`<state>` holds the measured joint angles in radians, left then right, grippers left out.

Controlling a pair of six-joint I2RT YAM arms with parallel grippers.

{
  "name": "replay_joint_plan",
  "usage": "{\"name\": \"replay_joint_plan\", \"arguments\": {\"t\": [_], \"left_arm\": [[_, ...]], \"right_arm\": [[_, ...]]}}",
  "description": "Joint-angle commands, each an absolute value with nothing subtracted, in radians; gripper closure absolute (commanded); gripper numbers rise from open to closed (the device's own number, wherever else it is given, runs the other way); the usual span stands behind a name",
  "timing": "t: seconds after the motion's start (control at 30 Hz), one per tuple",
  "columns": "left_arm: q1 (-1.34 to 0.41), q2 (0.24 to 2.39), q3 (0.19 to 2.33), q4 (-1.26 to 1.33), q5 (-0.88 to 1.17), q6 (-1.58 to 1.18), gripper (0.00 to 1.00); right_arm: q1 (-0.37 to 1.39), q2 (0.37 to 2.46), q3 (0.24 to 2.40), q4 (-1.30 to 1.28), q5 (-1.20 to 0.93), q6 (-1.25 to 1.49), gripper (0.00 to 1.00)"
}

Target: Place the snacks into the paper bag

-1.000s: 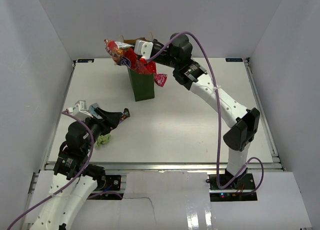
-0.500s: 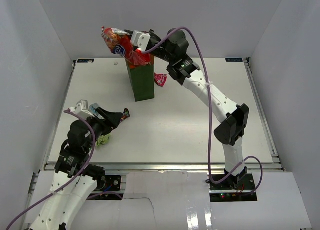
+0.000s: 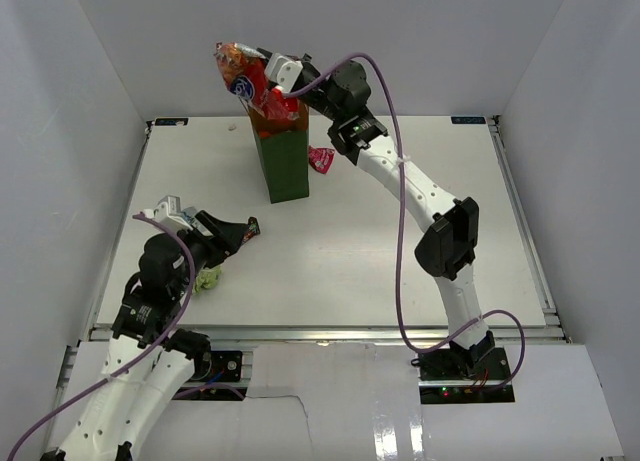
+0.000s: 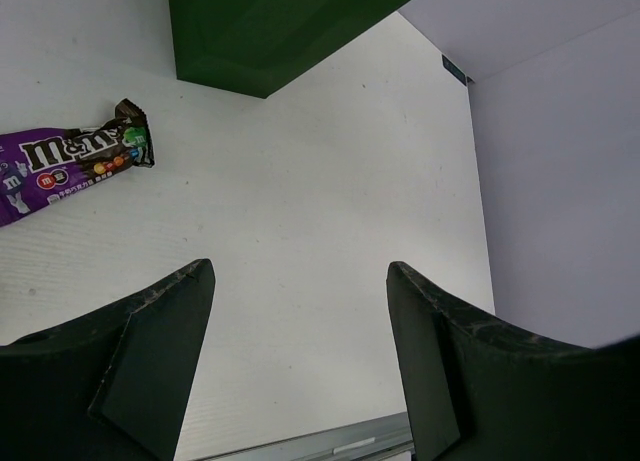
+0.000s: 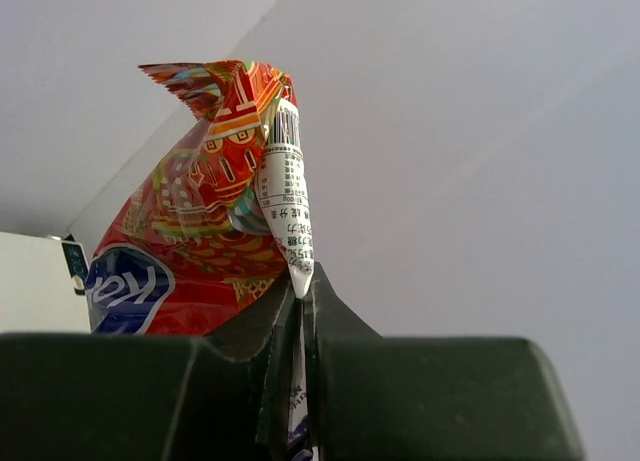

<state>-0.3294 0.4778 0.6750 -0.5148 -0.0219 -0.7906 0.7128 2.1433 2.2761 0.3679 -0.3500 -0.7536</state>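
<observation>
The right gripper (image 5: pixel 303 293) pinches a red crinkly bag (image 3: pixel 243 74) at the paper bag (image 3: pixel 284 167) mouth, the left gripper (image 4: pixel 300 273) gapes empty, and the M&M's bar (image 4: pixel 68 161) and seemingly two packets lie outside.

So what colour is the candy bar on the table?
The bar is purple; the left wrist view shows it best.

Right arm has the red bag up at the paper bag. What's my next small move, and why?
Probably shift it right and a little up. The right jaws are shut on the red bag, whose lower end sits at the paper bag mouth while the top leans left of it. Released from here, it might tip out.
</observation>
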Motion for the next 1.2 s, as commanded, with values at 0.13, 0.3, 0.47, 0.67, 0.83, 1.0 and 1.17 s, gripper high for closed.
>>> {"name": "replay_joint_plan", "arguments": {"t": [0.13, 0.3, 0.47, 0.67, 0.83, 1.0, 1.17], "left_arm": [[-0.330, 0.500, 0.687, -0.482, -0.002, -0.787, 0.20], [-0.330, 0.525, 0.684, -0.471, -0.002, -0.781, 0.20], [-0.330, 0.514, 0.663, -0.465, -0.002, -0.792, 0.20], [-0.330, 0.508, 0.653, -0.462, 0.031, -0.793, 0.20], [-0.331, 0.503, 0.641, -0.456, 0.029, -0.795, 0.20], [-0.330, 0.502, 0.630, -0.445, 0.032, -0.790, 0.19], [-0.330, 0.523, 0.634, -0.437, 0.038, -0.773, 0.19]], "right_arm": [[0.660, 2.115, 2.324, 0.701, -0.229, -0.661, 0.92], [0.660, 2.131, 2.312, 0.738, -0.187, -0.603, 0.92], [0.655, 2.134, 2.263, 0.750, -0.141, -0.539, 0.92], [0.657, 2.141, 2.209, 0.750, -0.146, -0.494, 0.92], [0.658, 2.140, 2.160, 0.749, -0.135, -0.471, 0.92], [0.658, 2.137, 2.120, 0.749, -0.147, -0.469, 0.80], [0.658, 2.131, 2.097, 0.741, -0.147, -0.469, 0.68]]}}
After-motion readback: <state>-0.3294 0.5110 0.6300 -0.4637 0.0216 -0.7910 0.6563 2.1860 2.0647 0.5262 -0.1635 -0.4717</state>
